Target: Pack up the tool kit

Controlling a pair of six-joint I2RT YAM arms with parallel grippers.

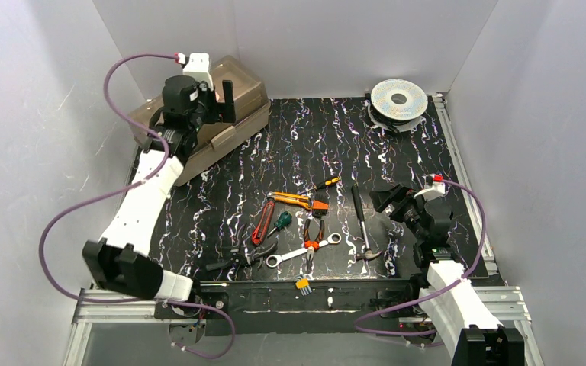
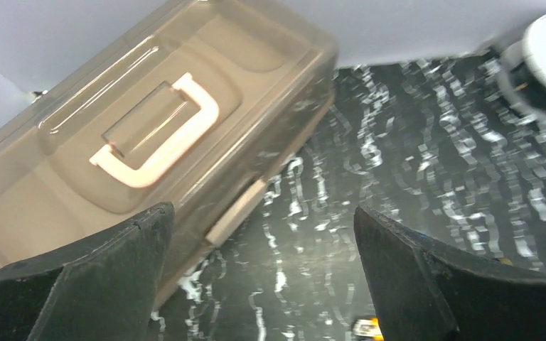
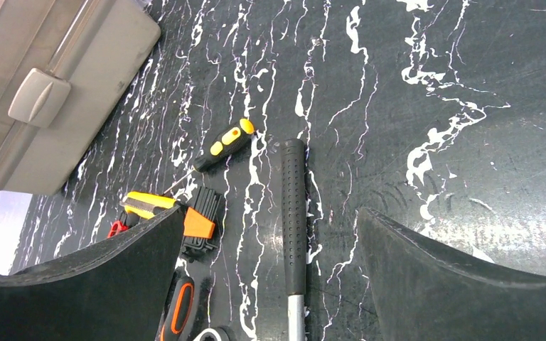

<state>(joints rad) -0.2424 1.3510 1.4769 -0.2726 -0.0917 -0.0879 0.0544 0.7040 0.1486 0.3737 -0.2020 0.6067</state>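
The toolbox (image 1: 240, 95) is sitting shut upper left, tools (image 1: 313, 232) lying unpacked centre, left gripper (image 2: 261, 212) and right gripper (image 3: 270, 212) gaping empty.

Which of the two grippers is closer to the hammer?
Right. The right gripper hovers just beside the hammer; the left gripper is far off, above the toolbox.
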